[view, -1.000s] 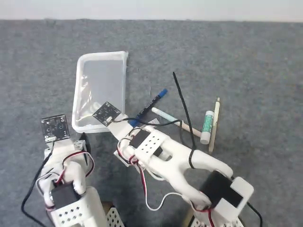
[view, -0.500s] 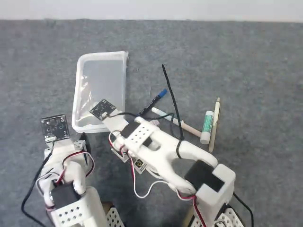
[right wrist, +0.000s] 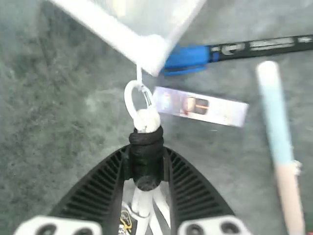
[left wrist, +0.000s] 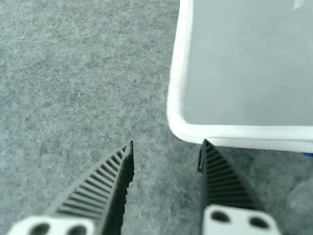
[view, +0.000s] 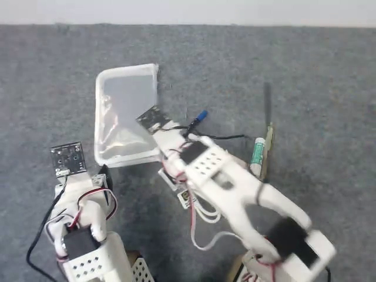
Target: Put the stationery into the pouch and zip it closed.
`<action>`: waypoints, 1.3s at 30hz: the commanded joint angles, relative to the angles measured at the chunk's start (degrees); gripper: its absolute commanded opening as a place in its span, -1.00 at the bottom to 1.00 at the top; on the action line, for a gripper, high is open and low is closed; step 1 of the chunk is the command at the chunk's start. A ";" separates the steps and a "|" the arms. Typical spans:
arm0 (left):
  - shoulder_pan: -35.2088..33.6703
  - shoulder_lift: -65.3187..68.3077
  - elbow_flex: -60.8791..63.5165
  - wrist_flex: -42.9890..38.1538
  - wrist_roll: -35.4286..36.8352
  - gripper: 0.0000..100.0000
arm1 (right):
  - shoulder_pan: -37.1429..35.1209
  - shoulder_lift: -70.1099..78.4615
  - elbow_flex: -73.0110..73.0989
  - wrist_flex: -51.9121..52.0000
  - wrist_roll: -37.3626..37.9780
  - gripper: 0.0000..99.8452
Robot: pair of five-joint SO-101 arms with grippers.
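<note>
The right gripper (right wrist: 145, 157), pressed onto the black knot of the zip pull (right wrist: 145, 147) at a corner of the clear pouch (view: 126, 97), is probably holding it to work the zip, while the left gripper (left wrist: 166, 152) hangs spread just near of the pouch's near-left corner, likely to steady it, and the blue-capped pen (view: 200, 116) and glue stick (view: 257, 154) lie outside to its right.

print on pen (right wrist: 264, 45) blurred, nothing legible

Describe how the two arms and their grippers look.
The left arm and right arm are white plastic shells dotted with grids of holes. They carry black motors, looped red, white and black wires, and square black camera boards at the wrists. The left gripper and right gripper have black, ribbed, tapering fingers on white bases with screw holes.
</note>
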 commanded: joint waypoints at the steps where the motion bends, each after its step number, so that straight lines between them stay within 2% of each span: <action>1: -0.44 -0.79 -1.71 -0.09 0.35 -0.59 | 2.24 -12.88 4.48 -4.18 2.99 -0.99; 10: -0.44 -0.79 -1.71 -0.09 0.35 -0.59 | 10.42 -29.23 6.42 -6.11 3.60 -0.99; 21: -0.44 -0.79 -1.71 -0.09 0.44 -0.59 | 19.56 -31.16 -13.54 -2.33 14.15 -0.99; 25: -0.44 -0.79 -1.71 -0.09 0.44 -0.59 | 22.37 -28.62 -20.13 -2.33 17.32 -0.99; 35: -0.44 -0.79 -1.19 -0.18 0.35 -0.59 | 29.23 -12.44 -41.58 -2.59 17.85 -0.99; 39: -0.44 -0.79 -1.19 -0.18 0.35 -0.59 | 30.37 -4.53 -52.04 -2.77 23.82 -0.99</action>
